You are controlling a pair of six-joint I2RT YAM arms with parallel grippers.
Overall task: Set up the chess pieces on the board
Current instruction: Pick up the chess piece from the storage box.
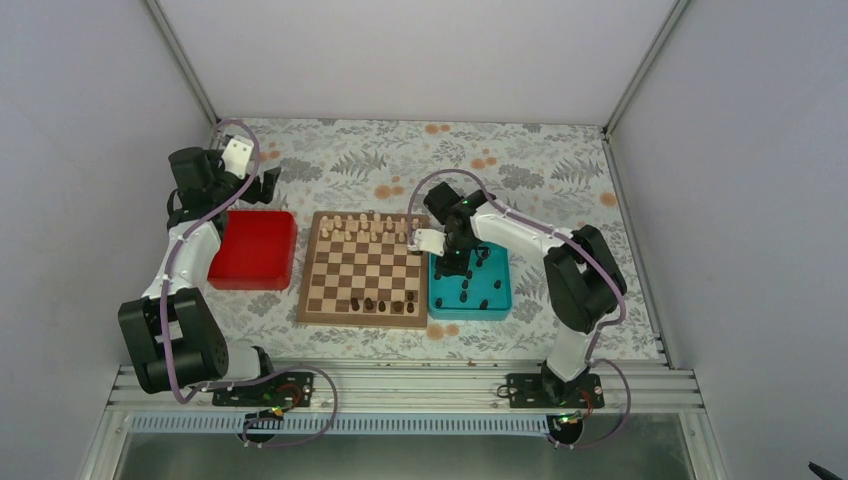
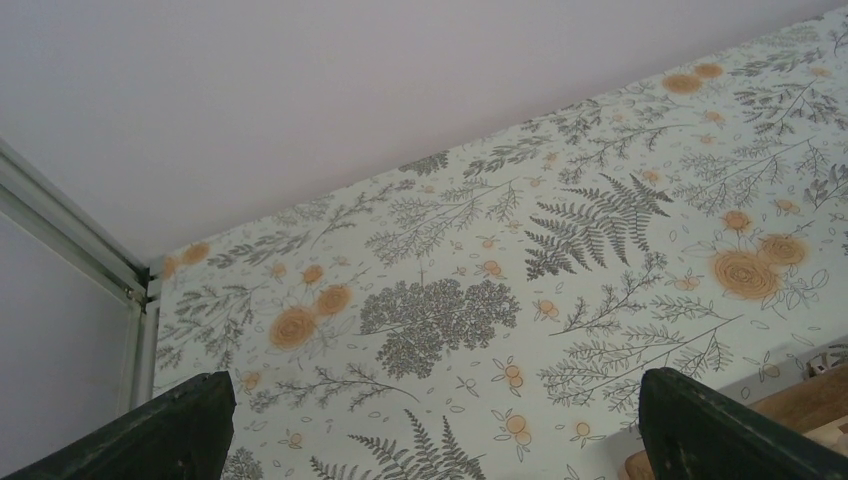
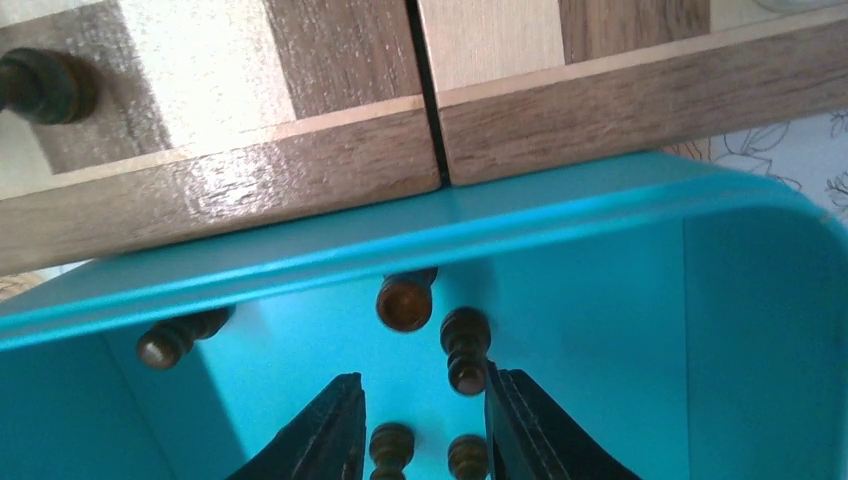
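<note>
- Nearest me, a few dark chess pieces point(image 1: 368, 303) stand on the near row of the board point(image 1: 345, 268), so most of that side is not yet filled.
- Just right of the board, the rest lie loose in the teal tray point(image 3: 760, 300), some tipped over.
- My right hand point(image 3: 422, 378) reaches down into that tray. Its fingers are partly open astride two pieces and clamp nothing; I judge it is lining up a pick.
- Pale pieces point(image 1: 365, 228) line the far rows.
- Far left, beyond the red tray point(image 1: 255, 250), my left hand point(image 2: 430, 385) hangs wide open and empty, out of the way.
</note>
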